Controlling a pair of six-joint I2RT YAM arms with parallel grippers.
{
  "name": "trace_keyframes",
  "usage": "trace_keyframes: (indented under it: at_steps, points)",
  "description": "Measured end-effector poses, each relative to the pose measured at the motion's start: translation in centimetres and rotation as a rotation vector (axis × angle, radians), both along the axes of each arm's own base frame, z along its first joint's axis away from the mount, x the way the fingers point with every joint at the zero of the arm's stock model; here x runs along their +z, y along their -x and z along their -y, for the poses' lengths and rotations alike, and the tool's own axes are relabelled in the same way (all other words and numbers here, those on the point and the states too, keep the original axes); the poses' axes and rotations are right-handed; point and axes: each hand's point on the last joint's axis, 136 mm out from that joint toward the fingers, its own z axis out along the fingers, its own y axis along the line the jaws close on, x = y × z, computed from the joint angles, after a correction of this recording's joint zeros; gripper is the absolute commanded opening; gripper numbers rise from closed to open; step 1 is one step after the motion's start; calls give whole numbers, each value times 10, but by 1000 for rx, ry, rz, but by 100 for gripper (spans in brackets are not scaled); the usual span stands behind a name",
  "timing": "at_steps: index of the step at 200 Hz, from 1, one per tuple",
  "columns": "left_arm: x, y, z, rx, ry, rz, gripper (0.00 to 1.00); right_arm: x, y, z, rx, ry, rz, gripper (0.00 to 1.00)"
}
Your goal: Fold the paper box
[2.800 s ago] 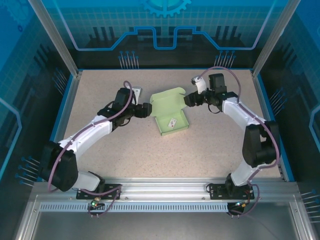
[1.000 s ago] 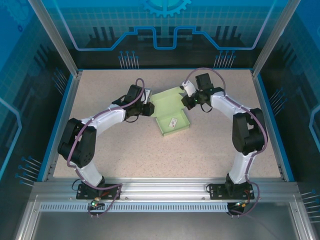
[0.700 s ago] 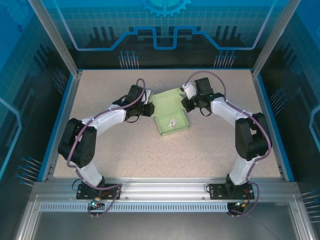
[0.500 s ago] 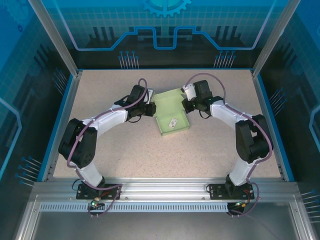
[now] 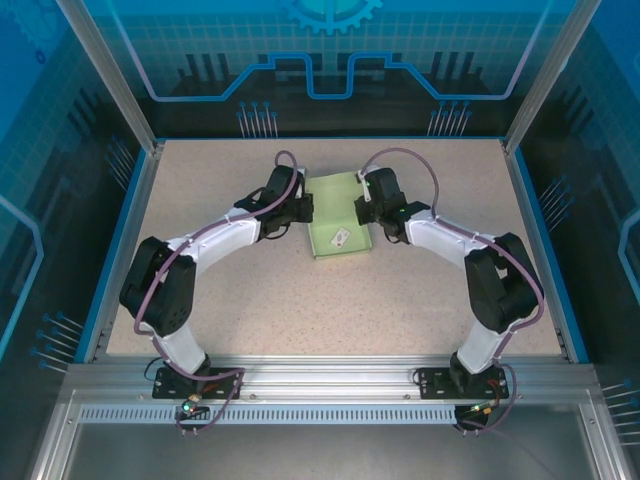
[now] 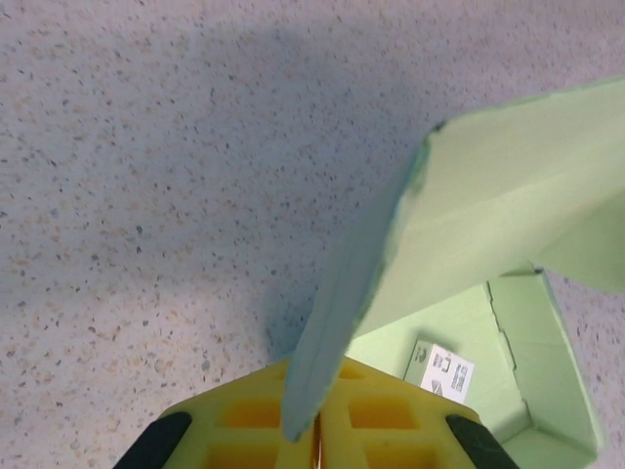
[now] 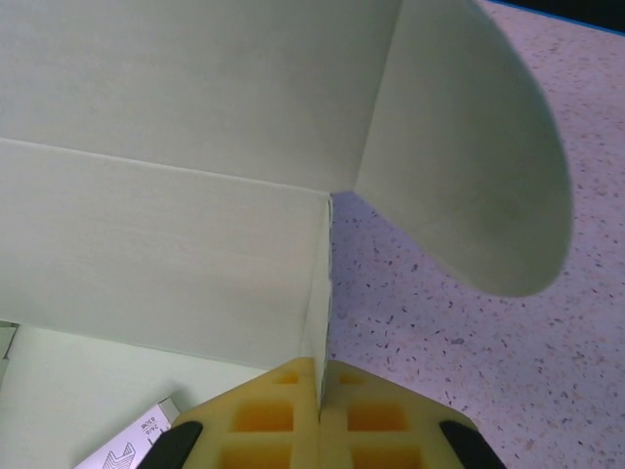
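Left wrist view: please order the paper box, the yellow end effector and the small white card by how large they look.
Largest: the paper box, its raised flap crossing the frame.
Middle: the left end effector, its yellow pads cut off by the bottom edge and nearest the camera.
Smallest: the white card, lying inside the box.

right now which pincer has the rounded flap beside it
The right pincer: the rounded flap of the paper box curves out beside the edge it pinches. The left pincer pinches a straight-edged panel.
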Motion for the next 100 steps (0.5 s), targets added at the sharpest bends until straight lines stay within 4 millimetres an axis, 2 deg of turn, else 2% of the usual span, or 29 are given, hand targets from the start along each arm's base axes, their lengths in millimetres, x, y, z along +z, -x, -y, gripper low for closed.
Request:
trace_keyframes:
  at_steps: [48,100]
  points:
    - [-3,-11,2,82,-45,54,8,2,-5,-1,-105,5,31,0]
    - [10,-19,5,148,-48,146,6,10,-14,-1,-163,-16,69,0]
